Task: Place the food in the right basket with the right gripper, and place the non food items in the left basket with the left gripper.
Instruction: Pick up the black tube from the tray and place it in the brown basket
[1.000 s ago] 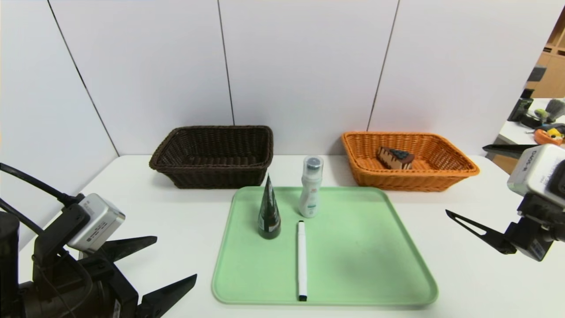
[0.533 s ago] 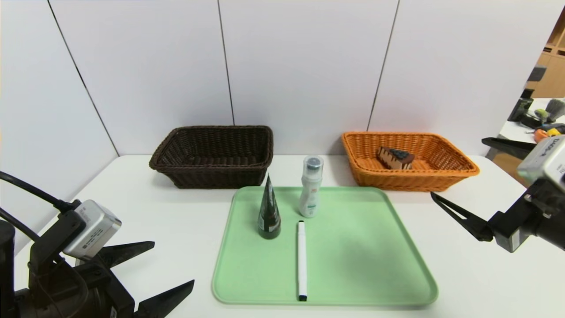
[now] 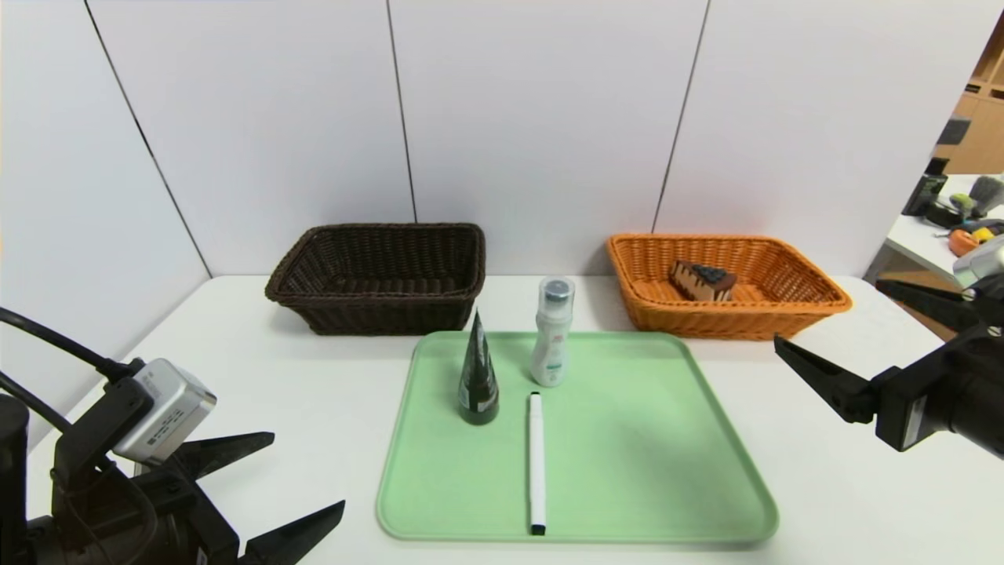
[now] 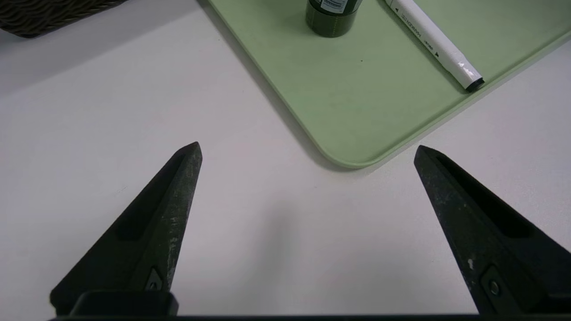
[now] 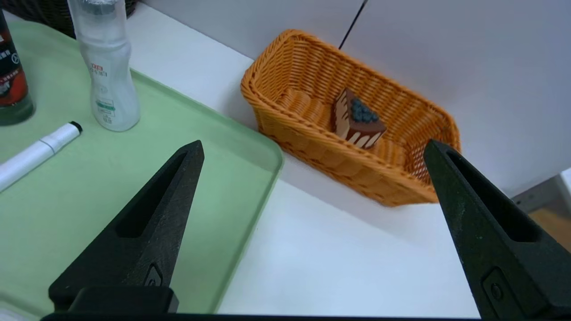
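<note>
Broadly, a white table [image 3: 298, 369] ran up to a pale panelled wall [image 3: 541, 110]. A light green tray [image 3: 651, 447] lay flat at its middle. Behind the tray's far left corner sat a dark brown wicker basket [image 3: 380, 276], nothing visible inside it. Behind the far right corner sat an orange wicker basket [image 3: 725, 286]; a slice of chocolate cake [image 3: 703, 281] with a dark topping rested on its floor.

Left gripper [image 3: 271, 490]: low at the near left of the table, short of the tray. Both black fingers stood spread wide with nothing between them. In the left wrist view the tray's near corner lay just past the tips, bare table beneath.

Right gripper [image 3: 843, 329]: off the tray's right edge, above the table, level with the orange basket's near corner. Fingers likewise parted wide and empty. In the right wrist view the basket and cake showed between the tips, well apart from them.

On the tray, three items, all toward its left half. A white plastic bottle [image 3: 552, 333] with a clear cap stood upright near the far edge. A dark green tube [image 3: 478, 380], tapering to a point at its top, stood on its cap just left of the bottle and slightly nearer. A white marker [image 3: 536, 461] lay flat, running from the bottle's foot toward the near edge, black tip nearest the robot.
</note>
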### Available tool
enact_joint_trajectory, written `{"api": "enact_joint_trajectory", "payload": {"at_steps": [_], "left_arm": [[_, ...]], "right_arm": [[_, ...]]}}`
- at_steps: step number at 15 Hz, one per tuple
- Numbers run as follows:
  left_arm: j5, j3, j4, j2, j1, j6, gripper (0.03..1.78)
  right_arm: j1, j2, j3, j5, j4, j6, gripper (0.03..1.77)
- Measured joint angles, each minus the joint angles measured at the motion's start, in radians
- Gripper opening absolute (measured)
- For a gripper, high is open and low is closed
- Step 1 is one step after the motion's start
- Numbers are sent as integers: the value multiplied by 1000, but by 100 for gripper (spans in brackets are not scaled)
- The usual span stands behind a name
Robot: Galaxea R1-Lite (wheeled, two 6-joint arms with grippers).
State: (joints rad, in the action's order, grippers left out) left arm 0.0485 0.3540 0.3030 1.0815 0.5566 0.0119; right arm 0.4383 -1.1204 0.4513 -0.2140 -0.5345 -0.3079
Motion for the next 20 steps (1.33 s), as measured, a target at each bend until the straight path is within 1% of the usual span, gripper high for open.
{"api": "enact_joint_trajectory", "payload": {"at_steps": [1,3,6,7,9,12,14,17,20], "left_arm": [[0,0,0,0,0,0,169],[0,0,1,0,-1,1,169],[0,0,1,-1,-1,3,169],[-1,1,2,-1,-1,1,169],[-1,1,2,-1,-1,1,169],[-4,-5,2,-4,-1,-4,169],[-6,-15,1,-11,-2,-3,169],[-6,-20,2,-20,-3,0,169],[-4,-22,3,-24,-2,4,169]], "right_arm": [[0,1,-16,-1,-1,25,169],[0,12,-44,-1,-1,47,169],[-5,62,-71,11,-1,43,169],[-24,69,-80,15,-9,41,169],[-50,61,-97,23,-44,42,169],[-59,33,-115,24,-46,59,169],[-50,16,-118,23,-52,70,169],[-26,8,-114,23,-55,49,169],[-23,3,-104,23,-53,48,169]]}}
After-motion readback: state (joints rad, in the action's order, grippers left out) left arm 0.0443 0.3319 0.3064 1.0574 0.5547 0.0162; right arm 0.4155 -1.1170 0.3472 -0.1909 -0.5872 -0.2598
